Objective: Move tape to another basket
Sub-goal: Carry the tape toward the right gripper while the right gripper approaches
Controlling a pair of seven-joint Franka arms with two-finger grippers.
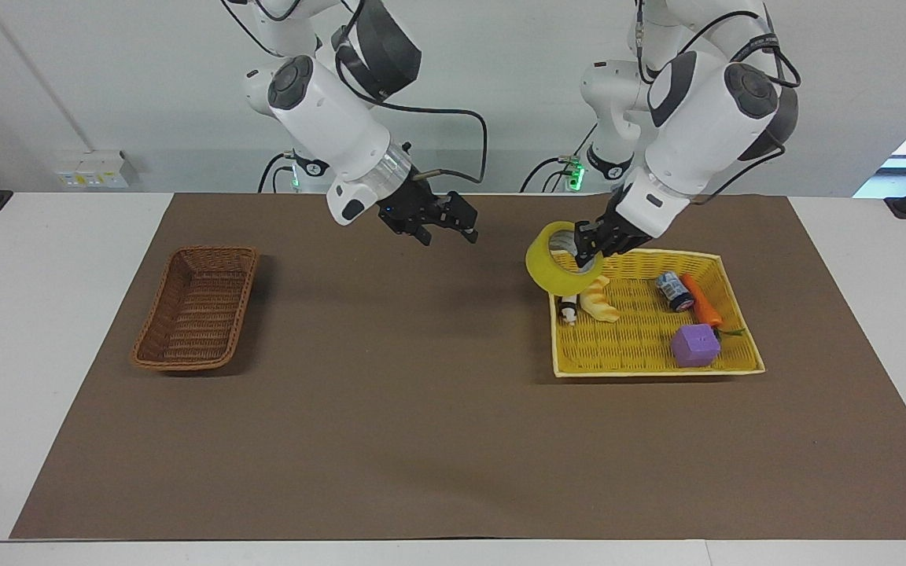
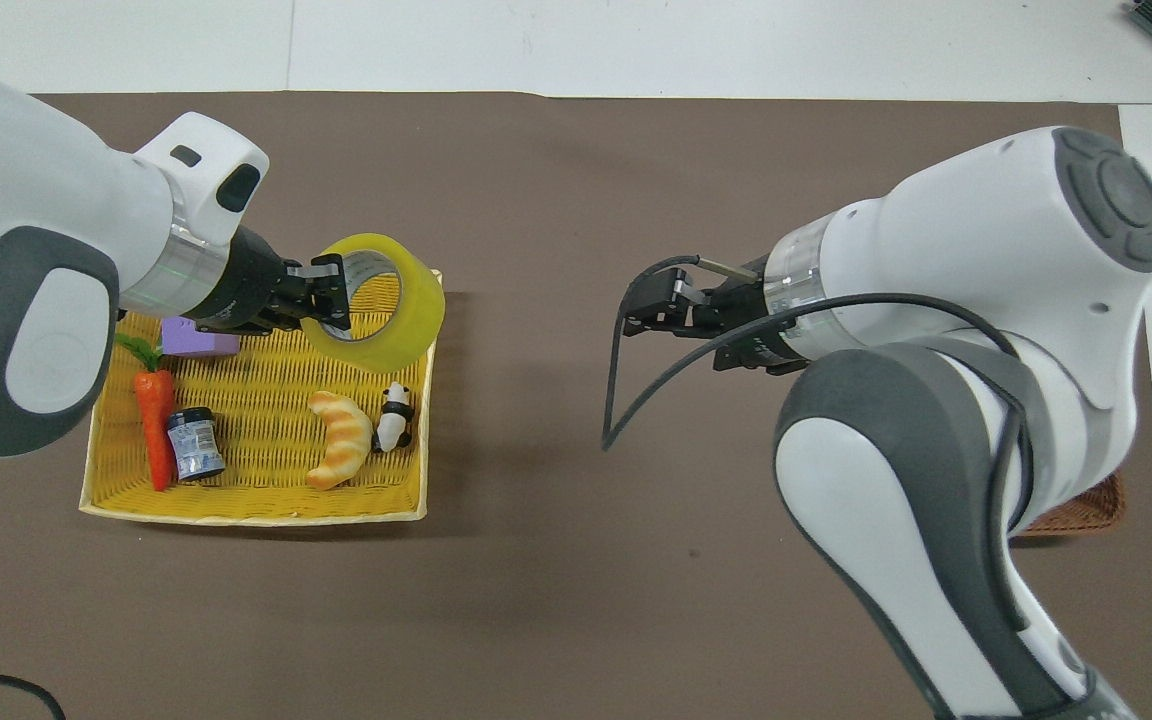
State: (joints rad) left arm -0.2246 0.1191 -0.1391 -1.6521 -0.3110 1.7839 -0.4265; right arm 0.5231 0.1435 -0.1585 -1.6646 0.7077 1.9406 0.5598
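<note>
The yellow tape (image 1: 543,267) hangs in the air over the edge of the yellow basket (image 1: 657,368) toward the table's middle. It also shows in the overhead view (image 2: 414,318). My left gripper (image 1: 583,245) is shut on the roll's wall, with one finger inside the core; it shows in the overhead view too (image 2: 329,300). My right gripper (image 1: 447,233) is open and empty, up over the middle of the brown mat, and shows in the overhead view (image 2: 639,315). The dark brown wicker basket (image 1: 197,306) stands empty at the right arm's end. In the overhead view only its corner (image 2: 1076,515) shows under my right arm.
The yellow basket (image 2: 256,513) holds a purple cube (image 1: 694,346), a carrot (image 1: 705,308), a small jar (image 1: 672,289), a croissant (image 1: 601,303) and a panda figure (image 1: 569,308). A brown mat (image 1: 421,409) covers the table between the baskets.
</note>
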